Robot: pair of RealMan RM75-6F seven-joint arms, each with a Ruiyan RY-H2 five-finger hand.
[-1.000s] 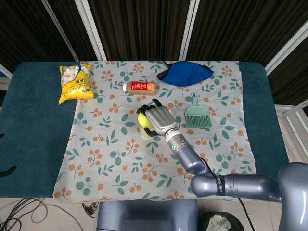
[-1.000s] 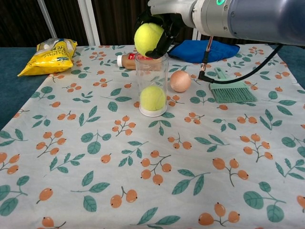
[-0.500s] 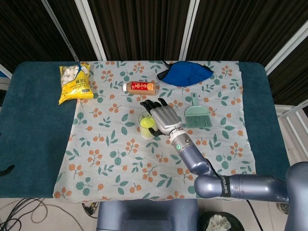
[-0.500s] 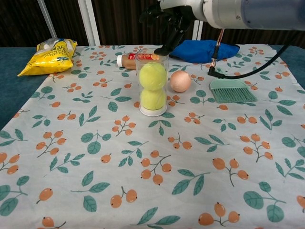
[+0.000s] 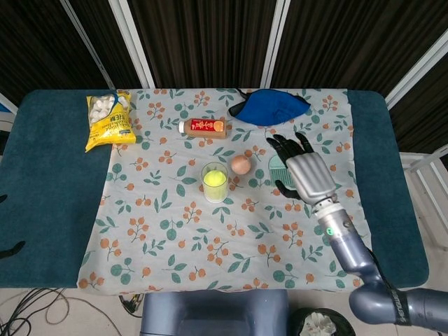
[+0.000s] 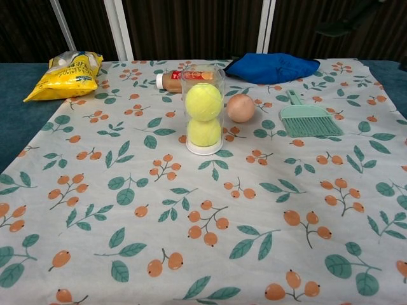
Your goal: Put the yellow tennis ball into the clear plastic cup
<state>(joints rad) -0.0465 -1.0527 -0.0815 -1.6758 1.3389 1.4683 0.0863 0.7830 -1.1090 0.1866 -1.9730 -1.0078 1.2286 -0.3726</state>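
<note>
Table (image 5: 42,175) with dark teal top is filling most of the head view; floral cloth (image 5: 175,238) is covering its middle. Right arm (image 5: 350,245) is reaching up from the lower right of the head view. Right hand (image 5: 302,171) is hovering over the green brush (image 6: 308,121), fingers spread apart, holding nothing. Left hand is barely showing at the far left edge of the head view.

Blue pouch (image 6: 270,67) is lying at the upper centre-right of the chest view. Yellow snack bag (image 6: 63,73) is sitting at the upper left, half on cloth, half on the teal top. Clear cup (image 6: 203,111) is standing upright near centre, well apart from the hand. Two tennis balls are sitting stacked inside it: upper ball (image 6: 203,101) resting on lower ball (image 6: 204,132). Small bottle (image 5: 203,127) with a red label is lying on its side behind the cup. Peach-coloured egg (image 6: 240,108) is sitting just right of the cup, not touching it.
</note>
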